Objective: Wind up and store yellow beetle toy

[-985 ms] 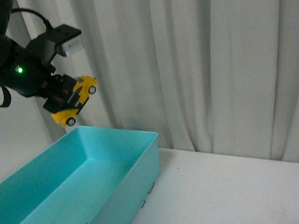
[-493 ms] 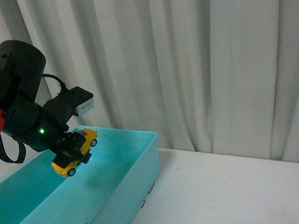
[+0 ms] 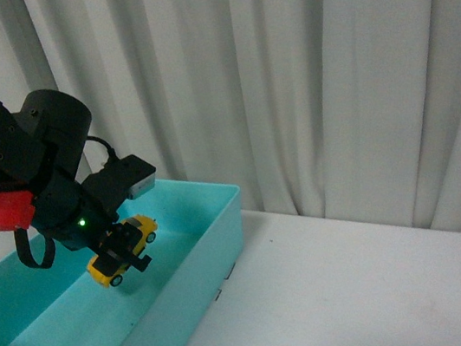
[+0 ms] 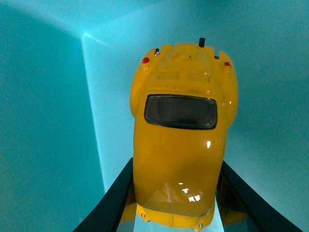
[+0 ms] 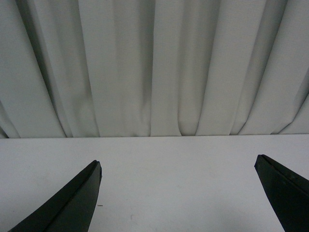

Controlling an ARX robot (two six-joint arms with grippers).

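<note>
I find the left gripper (image 3: 125, 253) below the rim of the turquoise bin (image 3: 222, 205). Its dark fingers (image 4: 113, 203) pinch the flanks of the yellow beetle toy (image 4: 178, 145). The toy lies lengthwise between the fingers. The end with the red lamps and dark window points away from the wrist and reaches past the fingertips. In the front view the toy hangs tilted, one end lower than the other. The bin's inner walls lie just beyond the fingertips. I cannot tell whether the wheels touch the floor.

The right gripper (image 5: 177, 162) is spread wide with nothing between its fingers. A white table (image 5: 169, 193) lies beneath it and a pale curtain (image 5: 145, 72) hangs ahead.
</note>
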